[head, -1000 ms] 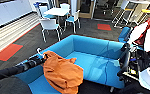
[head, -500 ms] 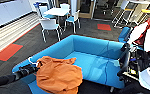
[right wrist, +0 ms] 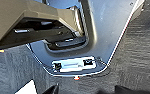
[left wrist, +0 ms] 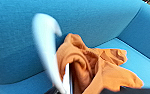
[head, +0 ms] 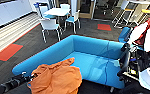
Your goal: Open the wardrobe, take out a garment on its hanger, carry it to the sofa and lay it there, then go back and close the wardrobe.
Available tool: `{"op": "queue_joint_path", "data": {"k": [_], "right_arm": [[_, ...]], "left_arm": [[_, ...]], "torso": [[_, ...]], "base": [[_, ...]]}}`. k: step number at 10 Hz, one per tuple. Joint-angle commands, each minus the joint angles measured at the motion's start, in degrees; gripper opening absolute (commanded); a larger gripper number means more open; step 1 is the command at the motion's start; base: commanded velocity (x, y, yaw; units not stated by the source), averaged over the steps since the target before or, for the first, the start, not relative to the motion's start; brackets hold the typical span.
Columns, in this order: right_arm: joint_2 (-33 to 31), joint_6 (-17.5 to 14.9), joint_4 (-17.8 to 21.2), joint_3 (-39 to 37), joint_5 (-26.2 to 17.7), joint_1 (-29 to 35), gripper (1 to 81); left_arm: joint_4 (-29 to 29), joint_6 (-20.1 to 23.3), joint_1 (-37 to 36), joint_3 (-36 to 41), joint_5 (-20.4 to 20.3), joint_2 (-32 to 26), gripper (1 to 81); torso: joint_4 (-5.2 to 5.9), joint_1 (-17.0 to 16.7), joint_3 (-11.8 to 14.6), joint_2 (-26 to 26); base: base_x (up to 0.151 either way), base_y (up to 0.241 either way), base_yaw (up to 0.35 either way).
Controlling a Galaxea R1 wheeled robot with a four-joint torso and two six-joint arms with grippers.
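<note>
Item: garment (head: 56,78), rust-orange, crumpled over the sofa (head: 91,53) at its near-left end, about 7 o'clock from me. Hanger (left wrist: 44,47) hook stands clear above the cloth, so I judge my left gripper (head: 32,75) grips it low for laying down; jaw state I cannot tell. Right jaws: cannot tell.

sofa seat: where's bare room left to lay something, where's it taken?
Free: the blue seat cushion of the sofa, between the orange sweatshirt and the sofa's right arm, bordered behind by the backrest. Crowded: the left front end, where the sweatshirt lies bunched over the seat edge with the left claw at its side and the white hanger close to the backrest.
</note>
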Motion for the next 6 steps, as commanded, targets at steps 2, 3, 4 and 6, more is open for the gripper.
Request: {"op": "queue_joint_path", "data": {"k": [2, 3, 4, 6], "right_arm": [[0.5, -0.2, -1.0, 0.6, -3.4, -1.2, 81.1], [0.4, -0.2, -1.0, 0.6, -3.4, -1.2, 81.1], [0.4, -0.2, -1.0, 0.6, -3.3, -1.2, 81.1], [0.5, 0.0, -0.6, 0.4, -3.3, -0.9, 81.1]], "left_arm": [[-0.5, 0.3, -2.2, -1.8, -1.1, -0.4, 81.1], [-0.5, 0.3, -0.2, -2.0, -1.4, 0.2, 81.1], [-0.5, 0.3, 2.5, -3.2, -1.5, 1.4, 81.1], [0.4, 2.1, 9.8, -7.1, -3.6, 6.3, 81.1]], "torso": [[0.0, 0.0, 0.0, 0.0], [0.0, 0.0, 0.0, 0.0], [0.0, 0.0, 0.0, 0.0], [0.0, 0.0, 0.0, 0.0]], "base": [[0.0, 0.0, 0.0], [0.0, 0.0, 0.0], [0.0, 0.0, 0.0], [0.0, 0.0, 0.0]]}}
